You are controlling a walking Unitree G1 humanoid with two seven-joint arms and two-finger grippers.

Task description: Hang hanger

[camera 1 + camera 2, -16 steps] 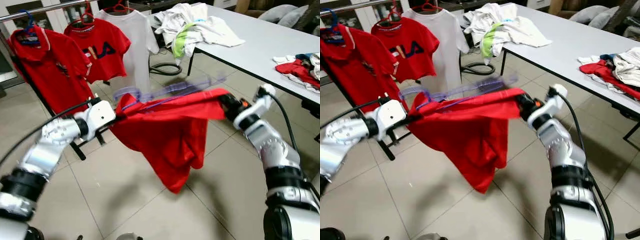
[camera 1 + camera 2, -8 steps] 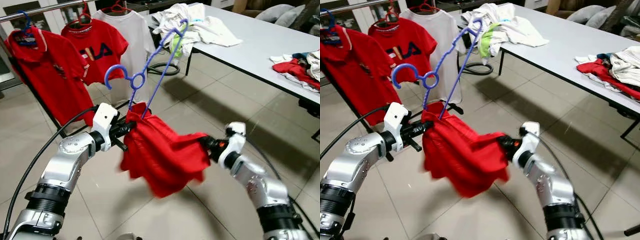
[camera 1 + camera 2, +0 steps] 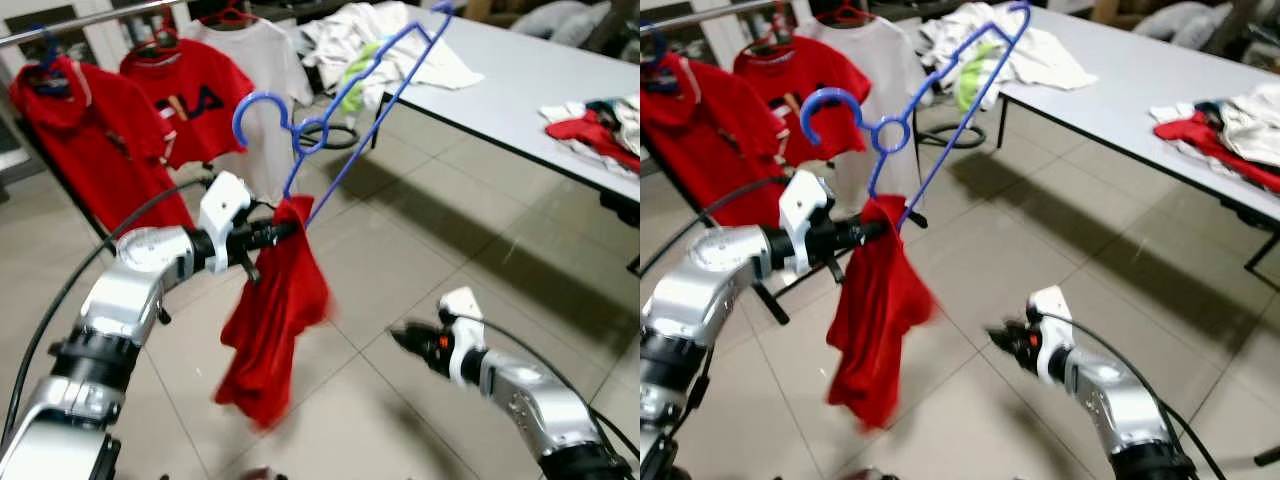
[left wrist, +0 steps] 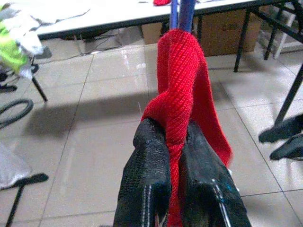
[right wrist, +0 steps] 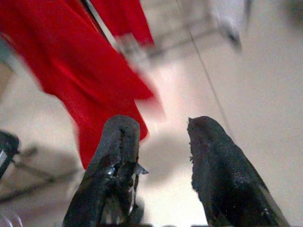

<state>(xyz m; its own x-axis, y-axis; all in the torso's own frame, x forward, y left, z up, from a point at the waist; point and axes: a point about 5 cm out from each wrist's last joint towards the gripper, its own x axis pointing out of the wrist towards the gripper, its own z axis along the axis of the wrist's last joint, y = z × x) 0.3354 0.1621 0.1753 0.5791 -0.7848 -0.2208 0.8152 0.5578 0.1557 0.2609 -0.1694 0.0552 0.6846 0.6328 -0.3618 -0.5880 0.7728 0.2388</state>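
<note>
Left pincer [image 3: 285, 232] at frame centre clamps the red shirt [image 3: 268, 325] on the blue hanger [image 3: 330, 115]; right pincer [image 3: 400, 340], lower right, fingers apart, holds nothing.

"FILA" logo, partly legible, on hanging red shirt [image 3: 185, 100].

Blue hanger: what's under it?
The red shirt hangs from the hanger's lower end, pinched in the left gripper. The hanger's lower end is hidden inside the cloth.
</note>
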